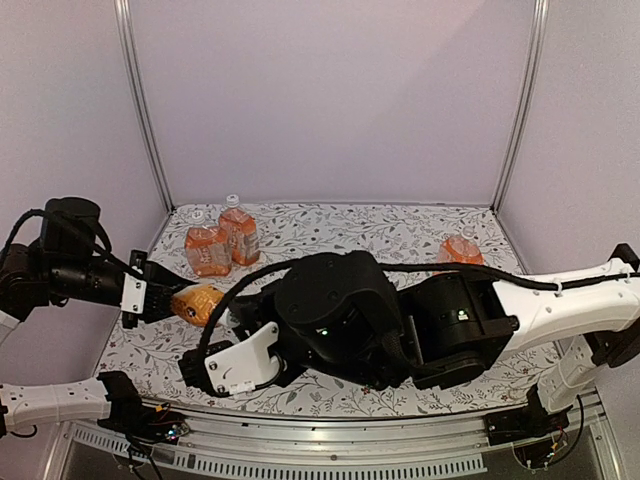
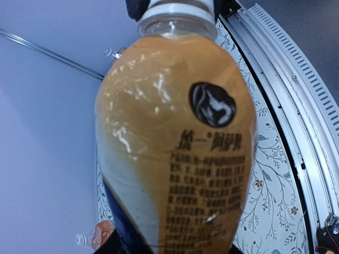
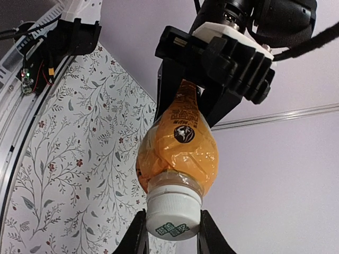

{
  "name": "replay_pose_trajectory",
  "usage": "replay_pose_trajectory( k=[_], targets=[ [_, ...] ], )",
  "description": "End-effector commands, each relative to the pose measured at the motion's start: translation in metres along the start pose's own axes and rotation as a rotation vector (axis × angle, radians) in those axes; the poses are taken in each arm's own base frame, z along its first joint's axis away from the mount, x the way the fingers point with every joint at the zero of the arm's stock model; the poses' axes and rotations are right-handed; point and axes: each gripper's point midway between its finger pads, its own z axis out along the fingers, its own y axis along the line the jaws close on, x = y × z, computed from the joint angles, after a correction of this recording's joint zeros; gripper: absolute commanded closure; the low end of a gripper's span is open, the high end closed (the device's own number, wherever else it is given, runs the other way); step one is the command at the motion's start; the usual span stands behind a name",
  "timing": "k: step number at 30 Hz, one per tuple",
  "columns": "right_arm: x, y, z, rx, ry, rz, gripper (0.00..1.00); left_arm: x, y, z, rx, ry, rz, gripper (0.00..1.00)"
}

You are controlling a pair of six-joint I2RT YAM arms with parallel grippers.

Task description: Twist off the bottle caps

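Right wrist view: above the floral-patterned worktop (image 3: 63, 159), the left pincer (image 3: 184, 111) clamps the body of a bulbous clear plastic bottle of orange drink (image 3: 177, 156). The right pincer (image 3: 174, 230) is closed around its small round white ribbed screw cap (image 3: 174, 211), green print on top.

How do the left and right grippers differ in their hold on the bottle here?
The left gripper clamps the orange bottle around its labelled body; the right gripper pinches only the white cap. The left gripper's jaws stand wider, the right gripper's narrower. Both are shut on the same bottle, from opposite ends.
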Motion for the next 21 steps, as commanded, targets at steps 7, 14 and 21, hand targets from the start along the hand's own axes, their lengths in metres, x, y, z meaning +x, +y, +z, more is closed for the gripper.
replay_pose_trajectory(
  k=[7, 14, 21],
  targets=[
    [-0.011, 0.015, -0.006, 0.065, 0.046, -0.311, 1.0, 0.022, 0.001, -0.002, -0.016, 0.116, -0.041, 0.65],
    [-0.016, 0.002, -0.006, 0.136, 0.038, -0.184, 0.22, 0.019, 0.004, -0.001, -0.029, 0.102, -0.058, 0.65],
    [-0.004, -0.023, -0.019, 0.148, -0.034, 0.13, 0.01, 0.021, 0.025, -0.003, -0.13, 0.119, -0.089, 0.65]
  ],
)
